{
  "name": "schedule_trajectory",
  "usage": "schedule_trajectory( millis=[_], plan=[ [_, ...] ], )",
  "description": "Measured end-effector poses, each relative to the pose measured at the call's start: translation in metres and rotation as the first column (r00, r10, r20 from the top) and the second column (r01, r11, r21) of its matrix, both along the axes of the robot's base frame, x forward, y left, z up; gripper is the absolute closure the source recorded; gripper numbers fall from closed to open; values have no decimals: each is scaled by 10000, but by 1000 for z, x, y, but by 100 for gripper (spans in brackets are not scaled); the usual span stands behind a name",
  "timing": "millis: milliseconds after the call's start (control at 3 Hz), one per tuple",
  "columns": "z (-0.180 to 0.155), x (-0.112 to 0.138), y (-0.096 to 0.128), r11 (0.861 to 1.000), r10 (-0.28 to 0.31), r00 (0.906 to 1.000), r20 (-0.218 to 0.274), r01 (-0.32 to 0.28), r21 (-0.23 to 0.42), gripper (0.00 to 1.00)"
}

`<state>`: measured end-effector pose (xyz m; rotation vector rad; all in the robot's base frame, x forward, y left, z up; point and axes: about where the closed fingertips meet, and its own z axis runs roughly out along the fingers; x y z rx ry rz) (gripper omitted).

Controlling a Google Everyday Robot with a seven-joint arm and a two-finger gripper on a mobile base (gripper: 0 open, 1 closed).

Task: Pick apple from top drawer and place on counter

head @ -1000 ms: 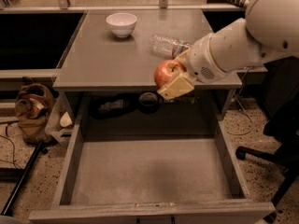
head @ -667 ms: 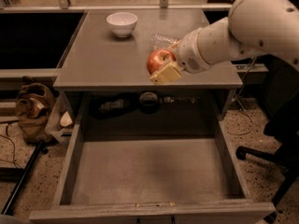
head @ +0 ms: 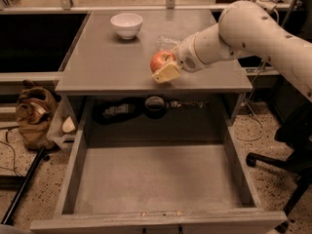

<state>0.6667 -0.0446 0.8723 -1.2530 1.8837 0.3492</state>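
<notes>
Flooring point(head: 273, 184): speckled stone, all round. Drawer point(head: 156, 179): grey, pulled fully open toward 6 o'clock, a few dark items at its back. Counter point(head: 107, 67): smooth grey top. Arm point(head: 253, 28): white, reaching in from 2 o'clock. Bag point(head: 34, 116): brown, on the floor at 9 o'clock. Bowl point(head: 126, 25): white, on the counter at 11 o'clock. Gripper point(head: 163, 67): over the counter's middle, jaws clamped on the apple point(head: 160, 60); contact with the counter unclear.

Red apple point(head: 159, 59); cream pincer point(head: 164, 67) over counter point(head: 105, 65)

Single camera, high, close, tilted down from front of drawer point(head: 156, 179); drawer at 6 o'clock, counter point(head: 107, 57) at 12; gripper point(head: 165, 68), clasping apple point(head: 159, 60), just above centre.
</notes>
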Motion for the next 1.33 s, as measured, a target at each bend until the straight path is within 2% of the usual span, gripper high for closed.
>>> schedule_trajectory(
  millis=[333, 1000, 1333],
  plan=[
    [-19, 15, 6, 9998, -28, 9993, -385, 21, -177, 100],
    [-29, 31, 15, 9974, -127, 9976, -680, 78, -723, 100],
    [-28, 31, 15, 9974, -127, 9976, -680, 78, -723, 82]
  ],
)
